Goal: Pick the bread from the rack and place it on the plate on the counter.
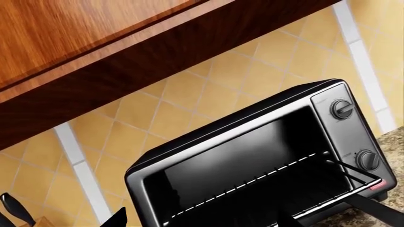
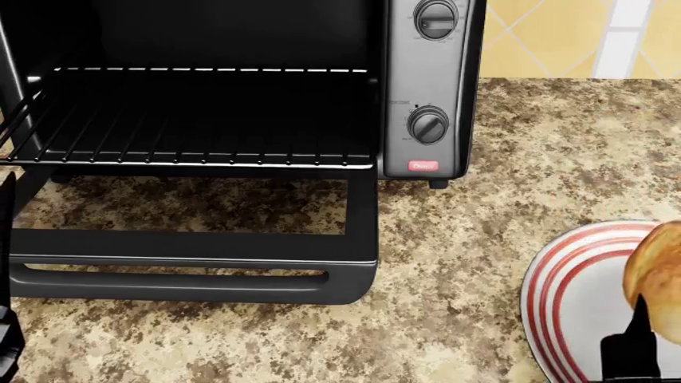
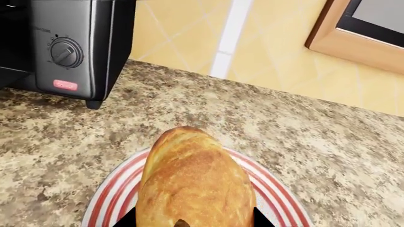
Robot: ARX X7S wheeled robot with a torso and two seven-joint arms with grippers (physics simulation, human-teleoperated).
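Note:
The bread (image 3: 196,184), a golden-brown oval roll, sits between the fingertips (image 3: 126,220) of my right gripper (image 3: 194,222), which is shut on it. It is over the plate (image 3: 107,198), a white round plate with red and white rings. In the head view the bread (image 2: 658,275) and the plate (image 2: 564,303) show at the lower right on the counter (image 2: 468,263). The rack (image 2: 202,120) in the open toaster oven (image 2: 426,88) is bare. My left gripper (image 1: 202,222) is open and empty, facing the oven (image 1: 252,156).
The oven door (image 2: 191,263) lies folded down on the counter in front of the oven. A wooden wall cabinet (image 1: 94,47) hangs above the tiled wall. A knife block (image 1: 25,217) stands beside the oven. A wood-framed window (image 3: 366,28) is behind the plate.

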